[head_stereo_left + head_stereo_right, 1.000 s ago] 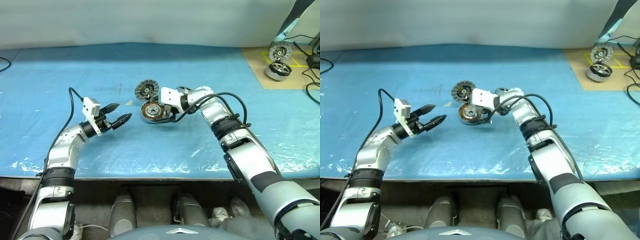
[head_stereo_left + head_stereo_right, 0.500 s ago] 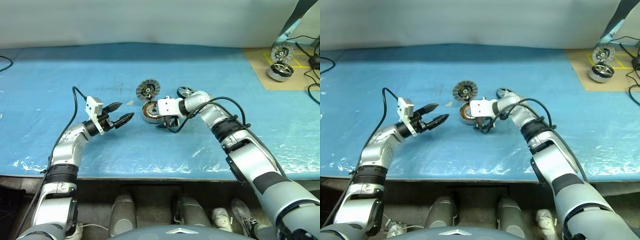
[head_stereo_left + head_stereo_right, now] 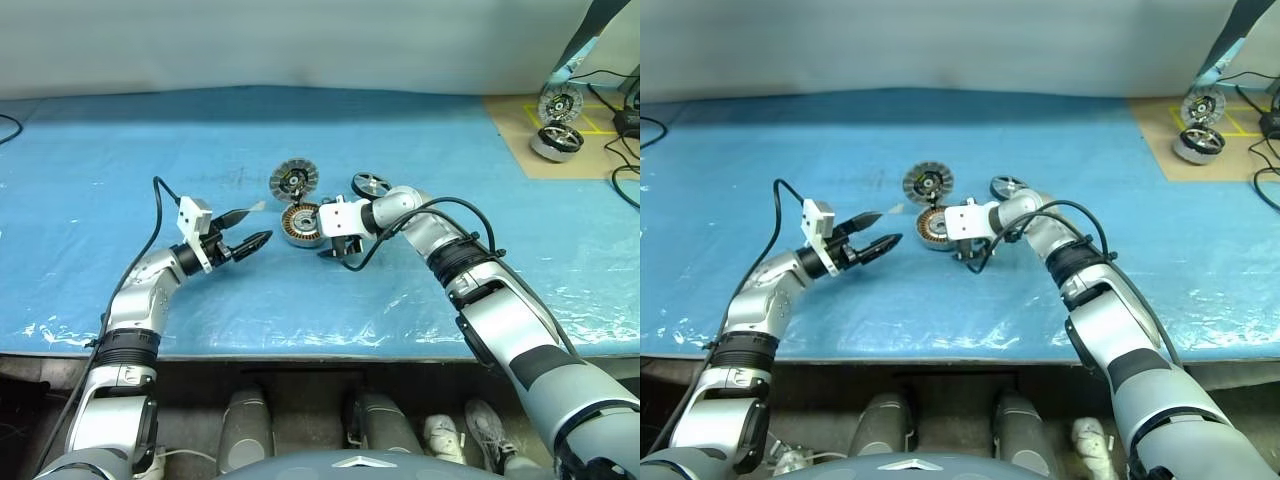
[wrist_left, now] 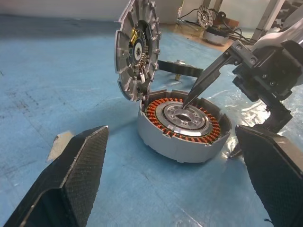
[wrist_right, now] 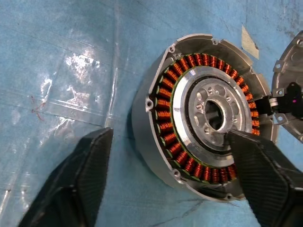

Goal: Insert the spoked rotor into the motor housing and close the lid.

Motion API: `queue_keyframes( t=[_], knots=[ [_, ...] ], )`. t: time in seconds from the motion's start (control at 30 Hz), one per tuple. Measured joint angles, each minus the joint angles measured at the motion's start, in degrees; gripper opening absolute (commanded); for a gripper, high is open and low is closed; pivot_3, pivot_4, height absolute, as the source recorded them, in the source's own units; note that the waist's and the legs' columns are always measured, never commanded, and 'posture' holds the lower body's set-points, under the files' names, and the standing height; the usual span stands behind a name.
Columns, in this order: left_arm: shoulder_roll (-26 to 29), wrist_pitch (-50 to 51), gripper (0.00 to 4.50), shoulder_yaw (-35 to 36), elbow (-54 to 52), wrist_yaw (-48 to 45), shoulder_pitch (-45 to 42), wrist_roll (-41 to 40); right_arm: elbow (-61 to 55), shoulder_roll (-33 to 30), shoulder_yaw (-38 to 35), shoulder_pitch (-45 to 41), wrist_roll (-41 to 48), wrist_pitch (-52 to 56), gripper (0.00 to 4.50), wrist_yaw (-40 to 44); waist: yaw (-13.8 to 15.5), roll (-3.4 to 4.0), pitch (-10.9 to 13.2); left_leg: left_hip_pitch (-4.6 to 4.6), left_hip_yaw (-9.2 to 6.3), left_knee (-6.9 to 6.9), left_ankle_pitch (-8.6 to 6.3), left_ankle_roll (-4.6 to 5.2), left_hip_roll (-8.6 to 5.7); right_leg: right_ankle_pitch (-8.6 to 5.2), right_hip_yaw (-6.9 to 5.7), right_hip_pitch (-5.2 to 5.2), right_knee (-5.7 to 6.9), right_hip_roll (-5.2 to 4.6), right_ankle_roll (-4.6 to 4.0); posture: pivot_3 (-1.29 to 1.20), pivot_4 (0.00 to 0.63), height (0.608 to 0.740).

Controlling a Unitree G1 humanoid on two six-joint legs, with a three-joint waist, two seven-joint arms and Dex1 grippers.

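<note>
The motor housing, a squat silver ring with copper windings, sits mid-table on the blue sheet. Its ribbed lid stands upright at the housing's far edge. The spoked rotor, dark-rimmed, lies flat on the sheet just right of the lid. My right gripper is open astride the housing's wall. One of its fingers points down at the silver centre, and the other hangs outside the wall above the sheet. My left gripper is open and holds nothing, a short way left of the housing and aimed at it.
A second motor with its own raised lid stands on brown cardboard at the far right, among cables. A small scrap of tape lies left of the housing. The table's front edge runs below both arms.
My right gripper has dropped and rolled from above the housing to straddle its near wall, and the rotor behind the arm has come into sight. The left arm has moved slightly towards the housing.
</note>
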Motion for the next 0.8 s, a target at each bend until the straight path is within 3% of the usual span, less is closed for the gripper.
queue_keyframes(
  t=[0.03, 0.4, 0.67, 0.8],
  knots=[
    [0.0, 0.0, 4.50, 0.0, 0.0, -0.1, 0.0, 0.0, 0.0, 0.0, -0.1, 0.0, 0.0, -0.2, 2.97, -0.3, 0.0, 0.00, 0.0, 0.02, 0.00, 0.00, 0.00, 0.00, 0.00, 0.00, 0.01, 0.02, 0.00, 0.00, 0.00, 0.00, 0.150, 0.740],
    [-0.3, 0.0, 4.50, 0.0, 0.0, -0.3, 0.6, 0.1, 0.7, 0.9, -1.5, -0.8, 1.2, 1.2, 2.97, 1.7, -0.1, 0.00, 0.0, 0.09, 0.03, 0.00, -0.01, 0.01, 0.00, 0.00, 0.06, 0.04, 0.02, 0.01, -0.01, 0.00, 0.150, 0.740],
    [-0.5, -0.1, 4.50, -0.1, 0.0, -0.3, 0.7, 0.3, -2.2, 3.2, -5.5, -1.9, 8.4, 7.2, 2.97, 6.3, 0.2, 0.00, 0.0, 0.00, 0.02, -0.01, -0.01, 0.02, 0.00, 0.00, 0.02, 0.01, -0.01, 0.00, -0.01, 0.00, 0.150, 0.740],
    [-0.6, -0.6, 4.50, -0.2, 0.0, -0.5, 0.7, 0.4, -2.8, 2.3, -3.7, -1.8, 6.4, 5.6, 2.97, 4.9, 0.3, 0.00, 0.0, -0.01, 0.01, -0.01, -0.01, 0.02, -0.01, 0.00, 0.01, 0.01, -0.01, -0.01, -0.01, 0.00, 0.150, 0.740]
  ],
)
